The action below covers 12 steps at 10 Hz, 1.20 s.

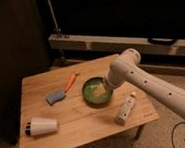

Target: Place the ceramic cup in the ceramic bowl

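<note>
Gripper (104, 89) hangs over glossy green ceramic bowl (84, 94); its grasp state cannot be told. Plain white tapered ceramic cup (41, 126) lies toppled, well left of bowl; best approached from above, closing across its body.

The wooden counter (92, 128) carries the ceramic cup (41, 126) on its side, a blue sponge (55, 96), an orange carrot-like piece (71, 82), the ceramic bowl (86, 93) and a white bottle (125, 109) lying down. The jaws hang over the bowl.

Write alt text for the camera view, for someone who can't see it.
The robot's end effector hangs over the green ceramic bowl on a wooden table. The white ceramic cup lies on its side near the front left corner.
</note>
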Each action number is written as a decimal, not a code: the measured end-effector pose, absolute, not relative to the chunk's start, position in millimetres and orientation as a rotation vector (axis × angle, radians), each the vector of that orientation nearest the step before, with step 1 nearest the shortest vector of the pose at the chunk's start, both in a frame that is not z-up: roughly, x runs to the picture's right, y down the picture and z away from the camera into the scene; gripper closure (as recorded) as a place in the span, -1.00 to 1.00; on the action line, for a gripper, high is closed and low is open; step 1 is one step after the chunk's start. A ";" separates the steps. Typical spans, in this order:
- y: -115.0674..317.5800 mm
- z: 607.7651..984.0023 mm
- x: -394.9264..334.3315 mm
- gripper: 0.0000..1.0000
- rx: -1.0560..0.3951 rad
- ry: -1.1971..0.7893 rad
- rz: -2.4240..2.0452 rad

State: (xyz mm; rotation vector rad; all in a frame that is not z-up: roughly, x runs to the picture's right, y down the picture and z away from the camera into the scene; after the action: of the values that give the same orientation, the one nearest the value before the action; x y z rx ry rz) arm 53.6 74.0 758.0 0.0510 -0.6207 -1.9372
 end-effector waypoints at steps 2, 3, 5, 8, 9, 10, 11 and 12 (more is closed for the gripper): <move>78.0 750.4 -2.6 -0.60 0.227 -0.641 -2.095; 82.9 742.8 -31.2 -0.60 0.308 -0.645 -2.171; 93.3 725.8 -89.3 -0.60 0.482 -0.654 -2.332; 113.1 710.2 -148.4 -0.60 0.665 -0.659 -2.513; 123.5 710.4 -170.5 -0.60 0.727 -0.670 -2.579; 130.6 713.3 -180.9 -0.60 0.752 -0.678 -2.615; 131.1 714.1 -181.3 -0.60 0.753 -0.677 -2.619; 130.5 714.7 -179.4 -0.60 0.750 -0.674 -2.617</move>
State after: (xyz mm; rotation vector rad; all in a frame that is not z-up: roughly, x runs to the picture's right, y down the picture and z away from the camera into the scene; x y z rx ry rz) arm -179.4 130.5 714.7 0.7496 -0.6736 -2.6173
